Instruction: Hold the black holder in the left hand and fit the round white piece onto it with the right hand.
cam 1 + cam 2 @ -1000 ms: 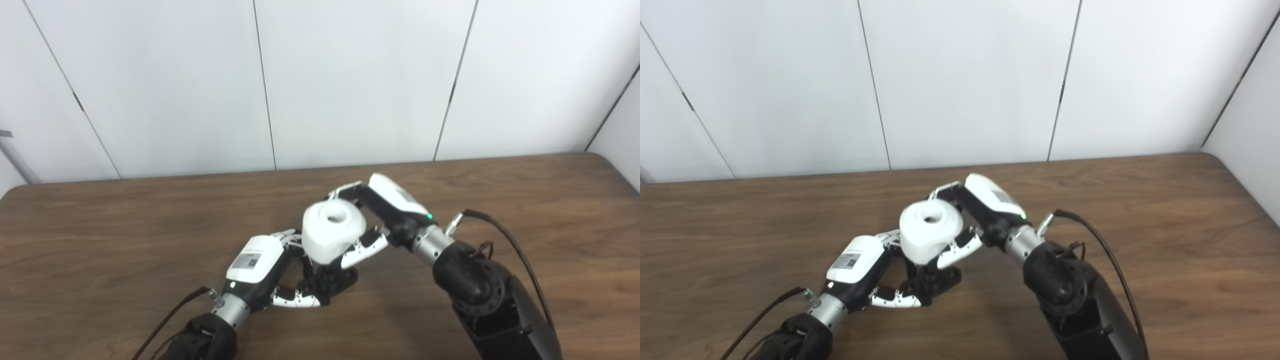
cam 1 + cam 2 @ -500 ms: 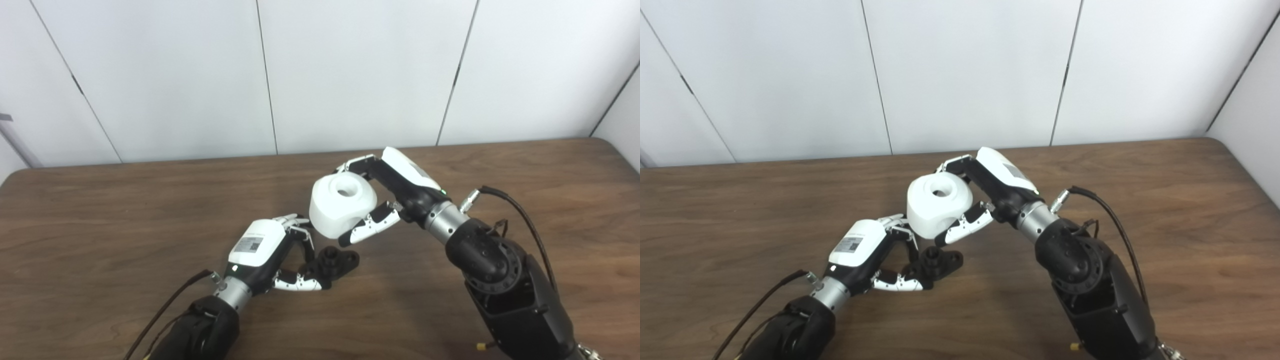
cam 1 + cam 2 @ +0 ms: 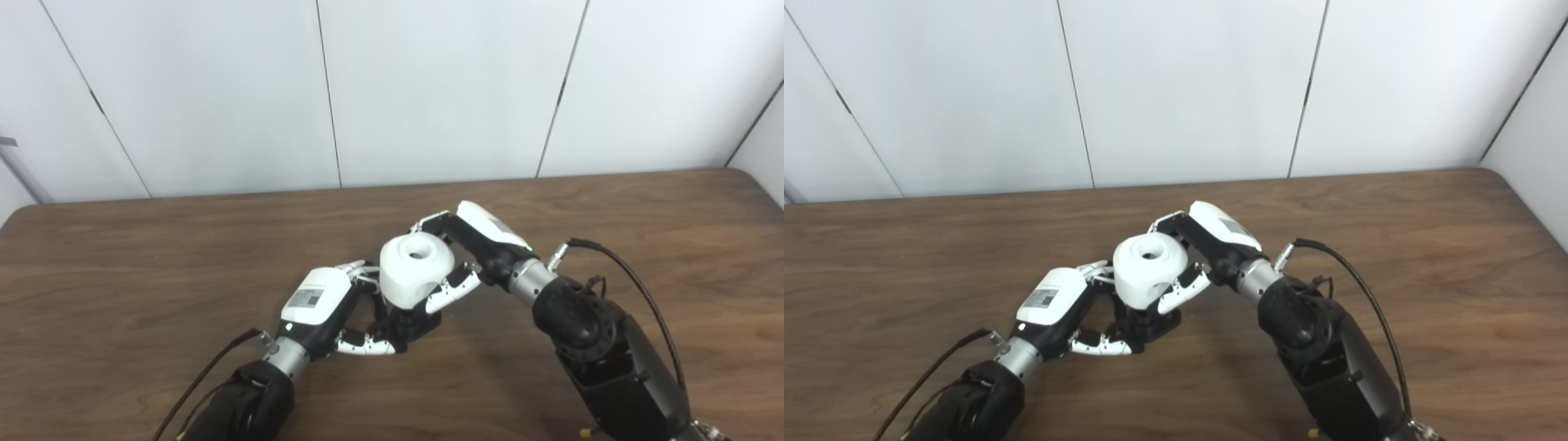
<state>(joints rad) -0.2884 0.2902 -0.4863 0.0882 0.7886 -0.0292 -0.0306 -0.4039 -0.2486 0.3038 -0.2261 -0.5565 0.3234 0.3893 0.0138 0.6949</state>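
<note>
Left robot hand (image 3: 334,306) grips the black holder (image 3: 411,323) on the surface (image 3: 122,275); right robot hand (image 3: 471,257) clutches the round white piece (image 3: 415,278) directly above it.

Round white piece (image 3: 415,278): chunky, smooth-sided, round hole in its top face, hole facing up. Gripped by the right hand (image 3: 474,257), fingers behind, thumb on its near side. It sits directly over the black holder (image 3: 409,323), covering most of it; seating not discernible. Holder low on the table, pinched at the left hand's (image 3: 331,309) fingertips.
</note>
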